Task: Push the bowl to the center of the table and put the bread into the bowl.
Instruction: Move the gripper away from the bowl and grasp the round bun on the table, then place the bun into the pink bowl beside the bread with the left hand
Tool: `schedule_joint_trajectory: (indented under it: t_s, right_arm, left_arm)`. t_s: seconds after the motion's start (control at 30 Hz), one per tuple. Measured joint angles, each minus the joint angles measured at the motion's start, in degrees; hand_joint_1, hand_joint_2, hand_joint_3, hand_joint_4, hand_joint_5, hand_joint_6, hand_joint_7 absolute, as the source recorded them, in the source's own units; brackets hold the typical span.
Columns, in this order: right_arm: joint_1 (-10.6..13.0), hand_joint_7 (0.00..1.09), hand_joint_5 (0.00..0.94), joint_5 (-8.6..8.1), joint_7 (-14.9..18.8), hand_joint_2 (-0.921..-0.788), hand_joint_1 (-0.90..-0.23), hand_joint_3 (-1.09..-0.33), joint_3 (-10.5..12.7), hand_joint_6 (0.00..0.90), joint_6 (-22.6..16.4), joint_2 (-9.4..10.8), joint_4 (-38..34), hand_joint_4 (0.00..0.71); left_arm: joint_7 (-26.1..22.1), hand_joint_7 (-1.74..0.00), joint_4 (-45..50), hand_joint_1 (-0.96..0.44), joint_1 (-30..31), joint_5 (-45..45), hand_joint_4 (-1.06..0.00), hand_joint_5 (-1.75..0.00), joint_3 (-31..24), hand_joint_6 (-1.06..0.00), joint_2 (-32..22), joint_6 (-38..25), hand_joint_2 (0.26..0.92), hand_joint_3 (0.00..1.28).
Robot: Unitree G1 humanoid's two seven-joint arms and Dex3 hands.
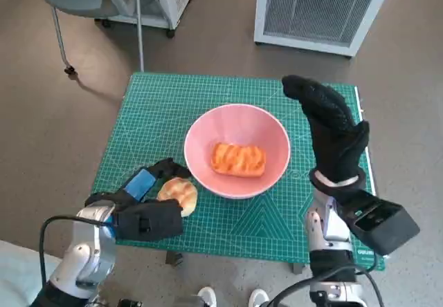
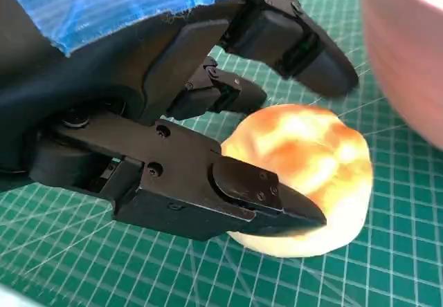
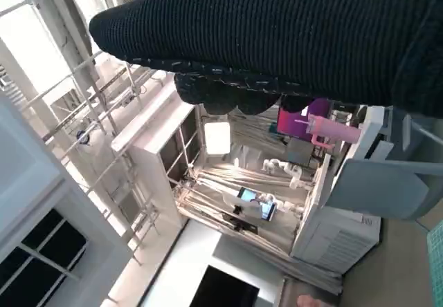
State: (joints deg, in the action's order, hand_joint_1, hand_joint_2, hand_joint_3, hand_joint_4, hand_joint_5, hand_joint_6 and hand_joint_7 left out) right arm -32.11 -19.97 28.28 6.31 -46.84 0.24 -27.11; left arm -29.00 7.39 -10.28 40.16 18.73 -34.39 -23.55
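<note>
Overhead, one round pink bowl (image 1: 237,150) sits mid-mat on the green gridded cutting mat (image 1: 138,120), holding one orange-striped bread piece (image 1: 238,160); a second pale golden bun (image 1: 179,194) lies just outside its rim. The head and left wrist views show the blue-taped left hand (image 2: 208,134) with fingers spread around that bun, though whether they clasp it I cannot tell. The gloved right hand (image 1: 332,124) hovers beside the bowl, fingers loose, holding nothing; its own wrist view shows only the room.

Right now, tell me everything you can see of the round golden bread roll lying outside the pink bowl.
The round golden bread roll is pale and glossy with browner patches on top, looking soft-baked. It lies flat on the green gridded cutting mat, just beside the pink bowl, near its outer wall. The left hand closes around it: black fingers press its near side and others arch over its far side. It has not been lifted.
</note>
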Motion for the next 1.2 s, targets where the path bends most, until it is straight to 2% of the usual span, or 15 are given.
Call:
schedule_joint_trajectory:
  t_s: [0.23,0.57,0.73,0.93,1.2]
  right_arm:
    - [0.0,0.67,0.004,0.01,-0.1,-0.921,-0.506,-0.815,0.0,-0.001,0.0,0.0,0.0,0.263]
    - [0.0,0.67,0.004,0.03,-0.3,-0.921,-0.506,-0.815,0.0,-0.001,0.0,0.1,-0.2,0.264]
    - [0.0,0.67,0.004,0.04,-0.3,-0.921,-0.508,-0.815,0.0,-0.001,-0.1,0.1,-0.2,0.264]
    - [0.0,0.67,0.005,0.07,-0.3,-0.921,-0.505,-0.816,-0.1,-0.001,-0.2,0.1,-0.2,0.265]
    - [0.0,0.67,0.005,0.07,-0.3,-0.921,-0.503,-0.821,-0.1,-0.001,-0.3,0.1,-0.3,0.265]
  left_arm:
    - [1.0,-1.31,1.4,0.0,2.1,-1.9,-0.66,-1.36,-2.3,-0.64,-0.8,2.6,0.513,0.8]
    - [1.1,-1.31,5.0,0.0,6.4,-2.9,-0.67,-1.26,-5.9,-0.65,-1.8,3.0,0.577,0.68]
    - [1.0,-1.25,6.8,0.0,8.4,-4.1,-0.71,-1.21,-8.2,-0.66,-2.1,3.0,0.628,0.57]
    - [1.0,-1.2,9.4,0.0,10.7,-6.3,-0.75,-1.17,-12.0,-0.67,-2.4,3.6,0.646,0.52]
    - [1.0,-1.22,14.7,0.0,11.8,-9.2,-0.75,-1.12,-19.0,-0.67,-3.5,4.3,0.665,0.49]
